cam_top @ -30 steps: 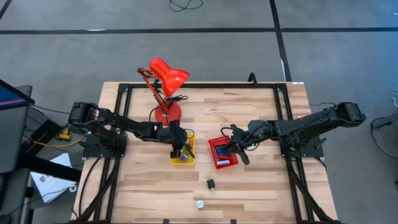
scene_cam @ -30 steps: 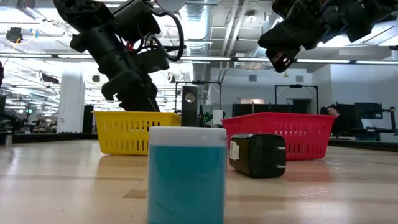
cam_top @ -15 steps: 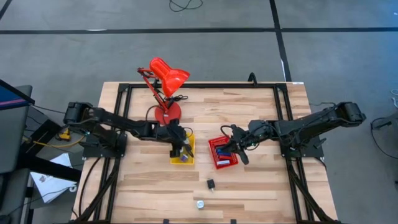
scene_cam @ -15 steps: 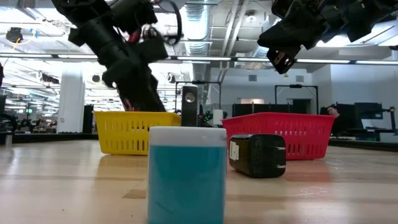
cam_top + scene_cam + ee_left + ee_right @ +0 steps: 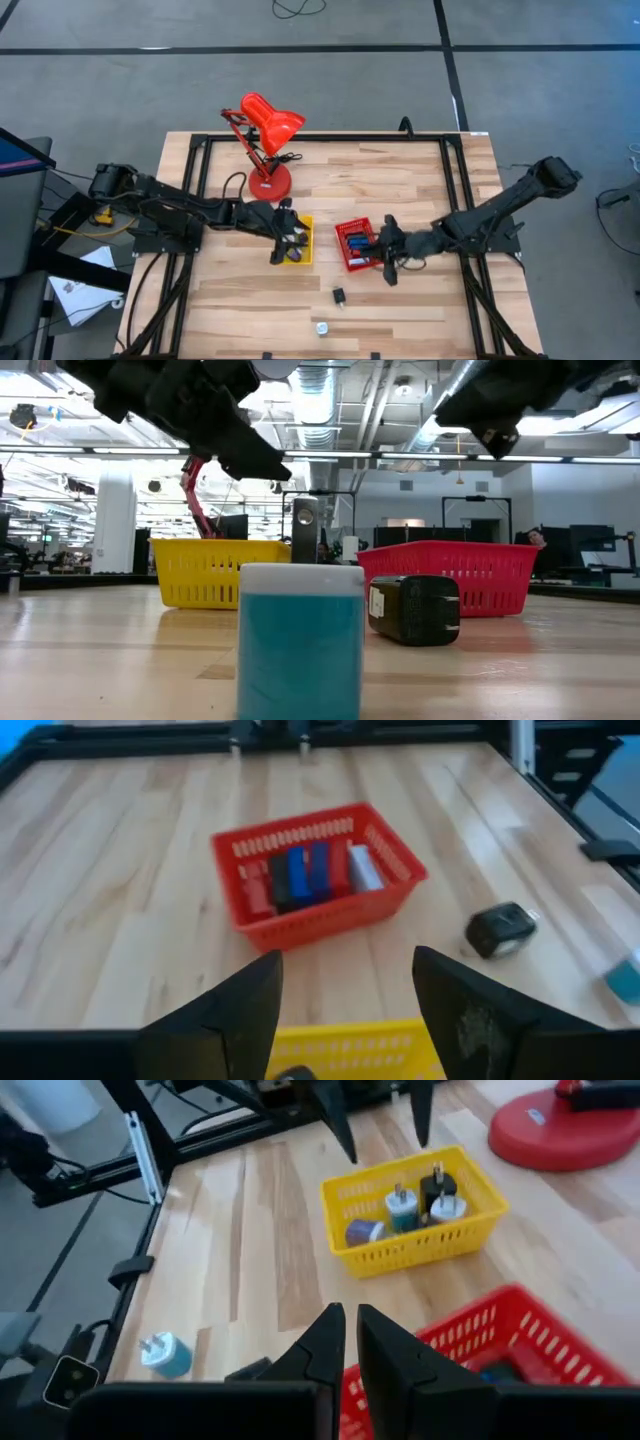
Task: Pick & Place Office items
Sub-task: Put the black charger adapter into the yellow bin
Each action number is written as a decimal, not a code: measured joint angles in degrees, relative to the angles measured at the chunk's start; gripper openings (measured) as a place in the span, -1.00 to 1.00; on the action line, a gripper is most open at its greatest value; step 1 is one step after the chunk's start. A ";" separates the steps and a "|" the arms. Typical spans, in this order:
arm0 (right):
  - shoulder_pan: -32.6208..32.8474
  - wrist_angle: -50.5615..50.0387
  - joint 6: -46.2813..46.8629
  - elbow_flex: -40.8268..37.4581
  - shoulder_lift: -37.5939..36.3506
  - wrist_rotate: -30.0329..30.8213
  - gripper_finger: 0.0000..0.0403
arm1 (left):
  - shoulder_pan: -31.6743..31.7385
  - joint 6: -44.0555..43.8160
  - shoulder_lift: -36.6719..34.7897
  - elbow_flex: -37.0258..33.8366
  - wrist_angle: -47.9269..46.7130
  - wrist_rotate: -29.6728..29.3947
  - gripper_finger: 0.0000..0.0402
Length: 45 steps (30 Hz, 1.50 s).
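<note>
Both arms have pulled back since a second ago: the left hand [image 5: 285,243] has risen higher over the middle of the yellow tray [image 5: 303,230], and the right hand [image 5: 387,258] has slid from over the red tray [image 5: 352,262] to its right side.

From above, two loose pieces lie on the worktop [image 5: 400,305], well apart from the trays: one black plug [image 5: 340,295] and one teal plug [image 5: 321,327].

Low down, the teal plug stands closest, with the black plug just behind it. Both look small, hard and light. The black one looks smooth, so it may slip; I would pinch it across its flat sides.

Past the left hand's fingers [image 5: 238,1016], which are spread wide and empty, the red tray holds about five flat sticks side by side: red, black, two blue, and a pale one. They look stiff and thin.

Past the right hand's fingers [image 5: 318,1348], which are pressed together with nothing between them, the yellow tray holds about four little plugs: one black, one white, one teal and one purple.
</note>
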 joint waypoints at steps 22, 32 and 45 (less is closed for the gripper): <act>18.26 -17.79 35.30 20.13 25.42 13.98 -0.87 | -1.89 -0.28 0.00 -0.30 2.56 0.77 0.48; 22.22 -12.69 49.58 22.11 35.19 15.34 -0.42 | -1.86 0.00 0.00 -0.28 4.28 0.83 0.48; 22.83 -0.63 43.84 27.38 47.49 27.04 0.32 | -1.86 0.12 0.00 -0.28 5.12 0.91 0.48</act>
